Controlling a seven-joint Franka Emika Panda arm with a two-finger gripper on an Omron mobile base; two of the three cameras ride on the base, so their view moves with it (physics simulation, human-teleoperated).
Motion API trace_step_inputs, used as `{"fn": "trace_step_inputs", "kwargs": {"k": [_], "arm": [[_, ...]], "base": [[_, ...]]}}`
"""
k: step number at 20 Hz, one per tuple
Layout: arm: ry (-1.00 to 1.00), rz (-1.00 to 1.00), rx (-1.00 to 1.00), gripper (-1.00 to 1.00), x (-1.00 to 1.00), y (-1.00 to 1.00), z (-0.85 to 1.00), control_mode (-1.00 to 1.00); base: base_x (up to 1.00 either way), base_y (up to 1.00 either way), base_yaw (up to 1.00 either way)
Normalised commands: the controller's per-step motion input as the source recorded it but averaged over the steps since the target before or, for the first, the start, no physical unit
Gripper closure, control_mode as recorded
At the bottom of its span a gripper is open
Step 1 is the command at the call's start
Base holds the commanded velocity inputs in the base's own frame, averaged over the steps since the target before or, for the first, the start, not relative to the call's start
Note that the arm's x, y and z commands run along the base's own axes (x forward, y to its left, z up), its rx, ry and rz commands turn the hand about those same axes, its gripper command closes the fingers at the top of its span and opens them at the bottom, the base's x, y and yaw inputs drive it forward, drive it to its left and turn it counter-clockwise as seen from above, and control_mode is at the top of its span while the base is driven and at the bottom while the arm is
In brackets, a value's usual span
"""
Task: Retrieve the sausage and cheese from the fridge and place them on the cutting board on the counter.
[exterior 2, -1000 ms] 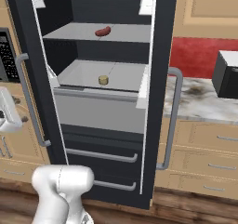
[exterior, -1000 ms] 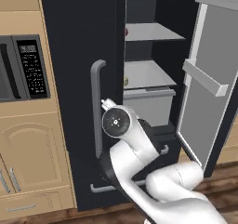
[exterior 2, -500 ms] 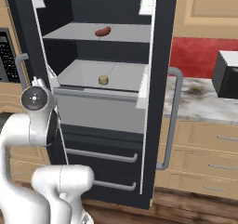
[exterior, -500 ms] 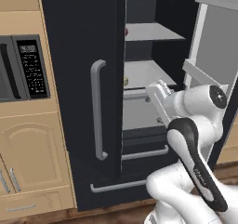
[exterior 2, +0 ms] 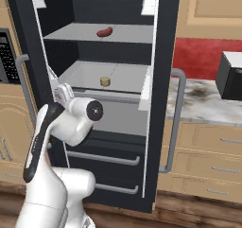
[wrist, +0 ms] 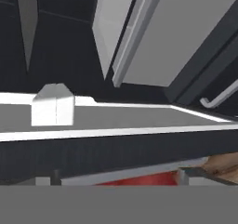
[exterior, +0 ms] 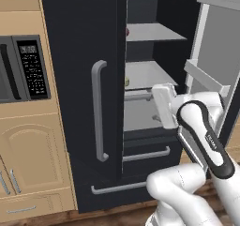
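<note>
The black fridge (exterior 2: pixel 166 57) stands with both its doors swung open. On the upper shelf lies the reddish-brown sausage (exterior 2: pixel 105 31). The pale yellow cheese (exterior 2: pixel 105 81) sits on the shelf below, peeking past the door edge in the left base view (exterior: pixel 126 82). My gripper (exterior 2: pixel 56 83) hangs at the left edge of the open compartment, level with the cheese shelf and apart from the cheese. Its finger tips (wrist: pixel 56 174) stand wide apart, open, with nothing between them. The cutting board is out of view.
The marble counter (exterior 2: pixel 208 99) runs right of the fridge with a black appliance (exterior 2: pixel 231 75) on it, over wood cabinets. A black wall oven panel (exterior: pixel 28 68) sits left of the fridge. The open left door's grey handle (exterior: pixel 97 110) and two lower drawers (exterior 2: pixel 104 158) lie near my arm.
My arm has swung from the outer side of the open left door across to the open compartment, and the hand now sits by the cheese shelf. Sausage and cheese have not moved.
</note>
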Motion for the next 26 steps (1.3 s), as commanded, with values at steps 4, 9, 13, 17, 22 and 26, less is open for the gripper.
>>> {"fn": "trace_step_inputs", "kwargs": {"k": [4,9,13,17,22,26], "arm": [[0.01,0.13,0.13,-1.00,0.69,0.02,0.00,-1.00],[0.08,0.04,0.05,-1.00,0.58,0.00,0.00,-1.00],[0.00,0.06,0.00,-1.00,0.38,0.40,0.00,-1.00],[-0.01,0.06,-0.01,-1.00,0.16,0.49,0.00,-1.00],[-0.10,0.05,0.00,-1.00,0.03,0.25,0.13,-1.00],[-0.15,0.06,0.00,-1.00,0.00,0.26,0.04,-1.00]], "base": [[0.00,0.00,0.00],[0.00,0.00,0.00],[0.00,0.00,0.00],[0.00,0.00,0.00],[0.00,0.00,0.00],[0.00,0.00,0.00]]}}
